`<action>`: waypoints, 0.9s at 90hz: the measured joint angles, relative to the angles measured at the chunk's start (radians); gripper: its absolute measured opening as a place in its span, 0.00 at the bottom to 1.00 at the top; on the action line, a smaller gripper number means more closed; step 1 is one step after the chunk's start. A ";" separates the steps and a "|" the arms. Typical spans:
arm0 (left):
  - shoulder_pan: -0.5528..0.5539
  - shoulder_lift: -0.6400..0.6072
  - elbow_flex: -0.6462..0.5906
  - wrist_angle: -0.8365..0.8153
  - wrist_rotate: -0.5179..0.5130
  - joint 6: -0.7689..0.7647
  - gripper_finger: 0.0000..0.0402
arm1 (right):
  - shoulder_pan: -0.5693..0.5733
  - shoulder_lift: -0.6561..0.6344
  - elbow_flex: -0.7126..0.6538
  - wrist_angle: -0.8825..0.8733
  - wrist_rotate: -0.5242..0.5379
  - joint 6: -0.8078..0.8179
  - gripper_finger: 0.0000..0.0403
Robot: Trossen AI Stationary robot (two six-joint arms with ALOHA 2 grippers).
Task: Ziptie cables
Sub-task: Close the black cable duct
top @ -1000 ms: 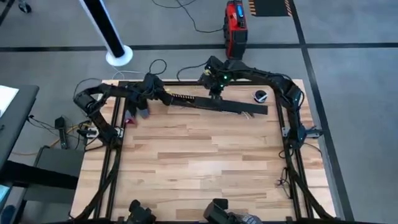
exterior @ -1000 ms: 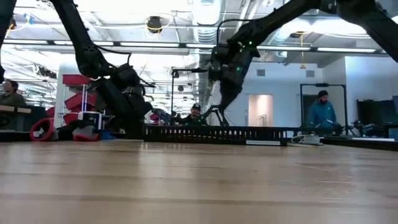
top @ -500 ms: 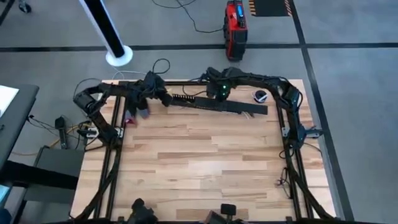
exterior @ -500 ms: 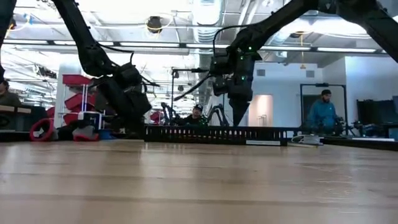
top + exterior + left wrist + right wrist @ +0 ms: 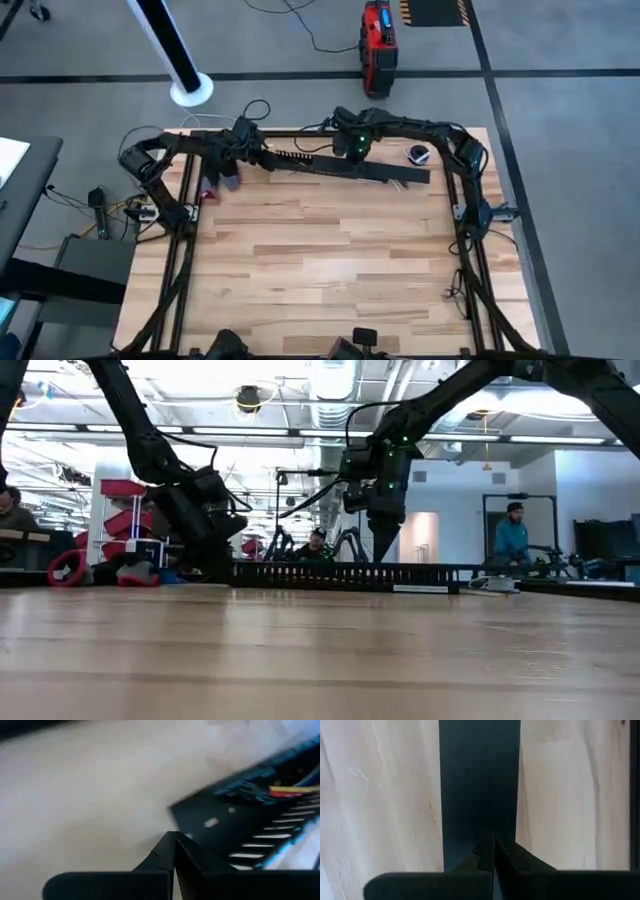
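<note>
A long black comb-slotted channel lies slantwise across the far part of the table, with a flat black strip on it. The cables, red, yellow and blue, lie in the channel near its left end. My left gripper is shut and stands at the channel's left end. My right gripper is shut and points straight down over the strip near the channel's middle. My left gripper has its shut fingertips right at the corner of the channel's left end, coming down at a steep slant from the table's left; I cannot tell whether they touch. My right gripper has its shut fingertips just above the flat strip, pointing down; I cannot tell whether they touch.
A small round black-and-white object lies at the far right of the table. A pinkish-red item sits by the left edge. The near half of the tabletop is bare wood. People show in the room beyond the table.
My right gripper has turned from a tilt to pointing straight down and has shifted slightly toward the table's right, over the strip. My left gripper has edged back toward the table's left.
</note>
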 joint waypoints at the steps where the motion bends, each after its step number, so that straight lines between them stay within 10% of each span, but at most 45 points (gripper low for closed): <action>1: 0.000 0.002 0.000 0.002 0.003 -0.001 0.00 | 0.000 0.000 0.000 0.001 0.000 0.000 0.00; 81: -0.027 0.041 0.021 0.011 0.025 -0.001 0.00 | 0.008 0.011 0.077 -0.057 -0.085 -0.038 0.00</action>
